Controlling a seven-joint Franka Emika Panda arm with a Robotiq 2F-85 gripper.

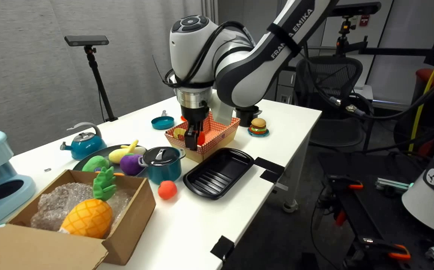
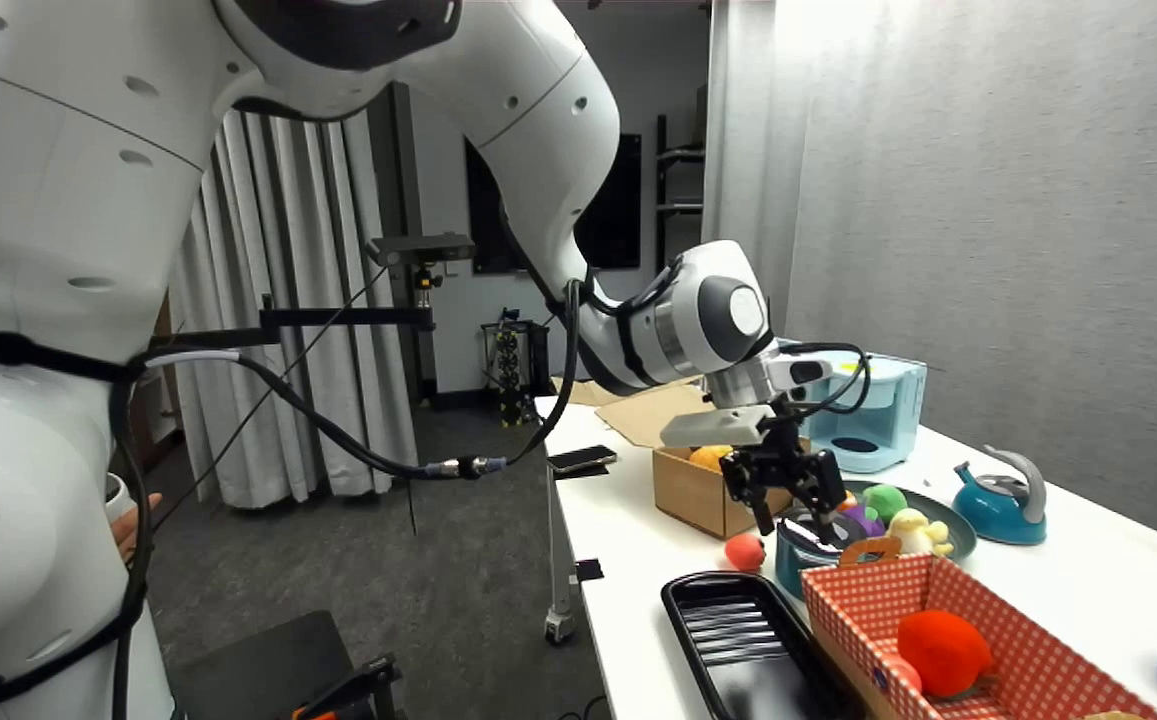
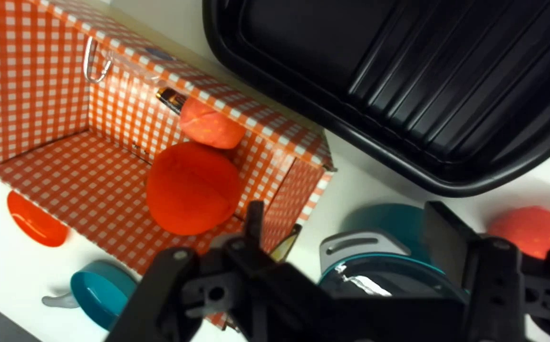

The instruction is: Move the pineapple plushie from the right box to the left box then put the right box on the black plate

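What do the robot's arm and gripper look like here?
The arm is rounded and mostly white, with dark grey panels. White FRANKA EMIKA lettering is partly covered by a black strap, and black cables run along the outside. A silver collar leads to the black gripper, which has two blocky fingers.

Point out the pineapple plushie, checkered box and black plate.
Pineapple plushie (image 1: 89, 218), in an exterior view: its orange body.
Checkered box (image 3: 75, 166), in the wrist view: its inner floor.
Black plate (image 1: 218, 173), in an exterior view: its bare floor.
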